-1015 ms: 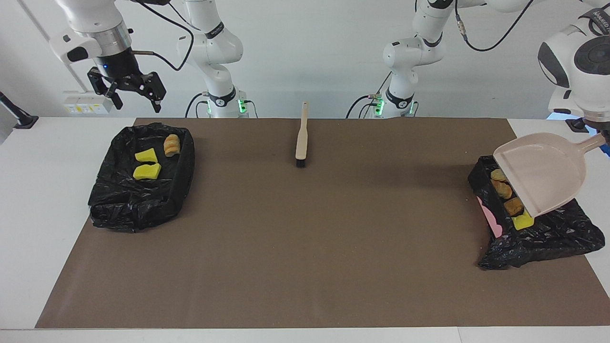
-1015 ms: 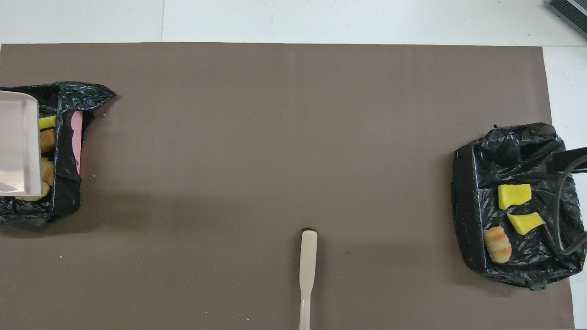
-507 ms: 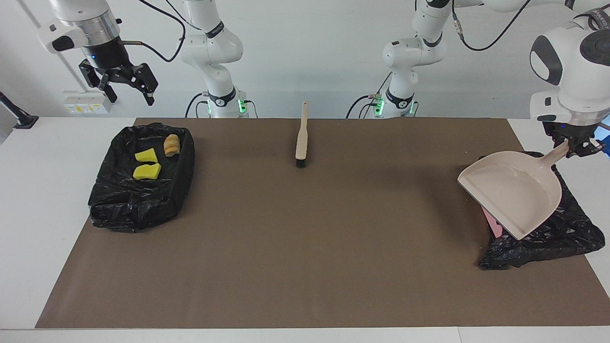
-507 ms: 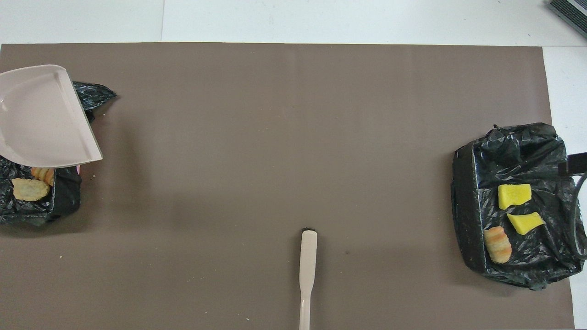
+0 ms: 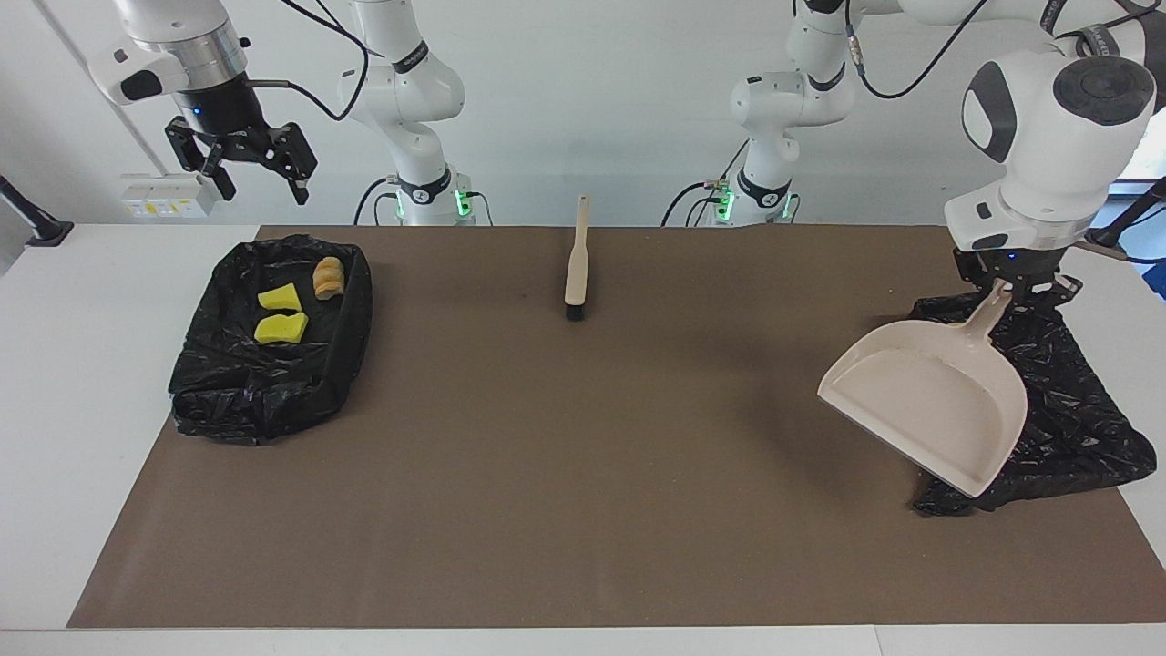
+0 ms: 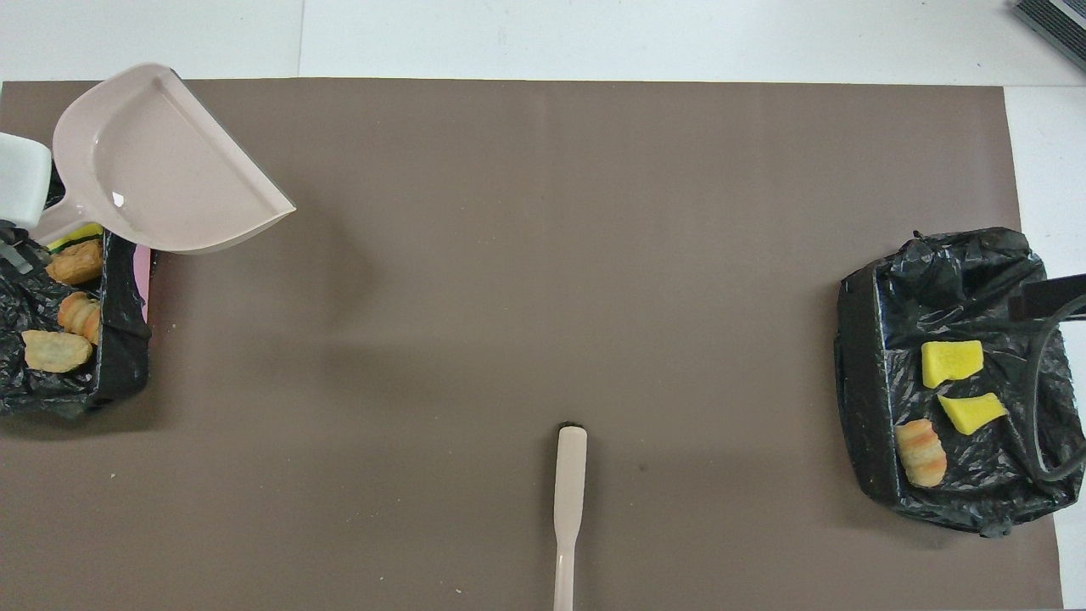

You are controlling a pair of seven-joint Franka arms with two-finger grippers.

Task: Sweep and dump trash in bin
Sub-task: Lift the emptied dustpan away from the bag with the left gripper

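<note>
We see a white table (image 5: 36, 364) covered by a large matte brown mat (image 5: 583, 474). At each short end of the mat sits a bin lined with crinkled, glossy black plastic.

The bin at the right arm's end (image 5: 264, 364) holds three pieces of trash: two bright yellow sponge wedges (image 5: 281, 312) and a ridged, orange-brown bread-like chunk (image 5: 328, 277) by the bin's edge nearer the robots.

The bin at the left arm's end (image 6: 119, 356) holds three tan-to-orange bread-like chunks (image 6: 72, 305) and a sliver of yellow sponge (image 6: 76, 235) half hidden under the dustpan's handle.

The left gripper (image 5: 1011, 284) is clamped on the handle of a smooth beige plastic dustpan (image 5: 920, 410), held over that bin's edge. The empty pan tilts, with its wide mouth toward the middle of the mat and its handle rising to the gripper.

The right gripper (image 5: 241, 169) hangs high over the table's edge by its own bin, fingers spread apart, holding nothing.

A slim beige brush (image 5: 576, 264) lies at the middle of the mat's edge nearest the robots, its long axis running away from them and its black bristles at the end farthest from them.
</note>
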